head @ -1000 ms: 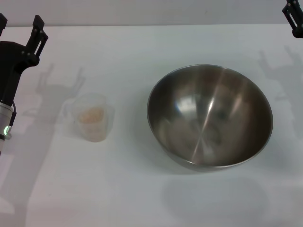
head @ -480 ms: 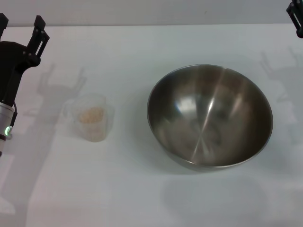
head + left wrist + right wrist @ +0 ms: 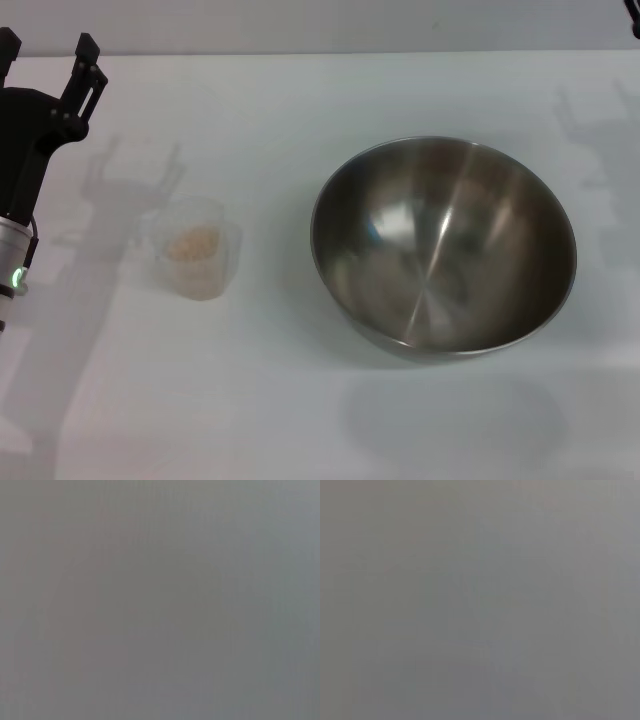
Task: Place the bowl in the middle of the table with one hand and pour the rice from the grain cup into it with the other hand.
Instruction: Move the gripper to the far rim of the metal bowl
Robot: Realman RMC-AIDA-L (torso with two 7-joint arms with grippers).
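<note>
**Bowl and grain cup on the table, both grippers clear of them**

The table (image 3: 300,420) is a plain white, flat surface that fills almost the whole head view, with a grey strip of wall beyond its far edge. Soft grey shadows of the arms fall across it on both sides.

Nearest the robot, right of centre, sits the bowl (image 3: 443,248): a large, round stainless-steel mixing bowl, upright, its brushed inside shiny with streaks of reflected light and nothing in it. To its left, apart from it with bare tabletop between them, stands the grain cup (image 3: 197,249), a small, clear, slightly frosted plastic cup, far smaller than the bowl. Inside it lies the rice (image 3: 193,243), a low pale beige heap seen through the open top. The cup stands upright.

Farther back at the left edge, the left gripper (image 3: 46,55) is raised on its black arm, behind and to the left of the cup and well apart from it. Its two fingers stand apart with a clear gap between them, and they hold and touch nothing.

At the far right corner only a small dark sliver of the right gripper (image 3: 634,8) shows; whether its fingers are apart or together cannot be told. Both wrist views show only flat grey.
</note>
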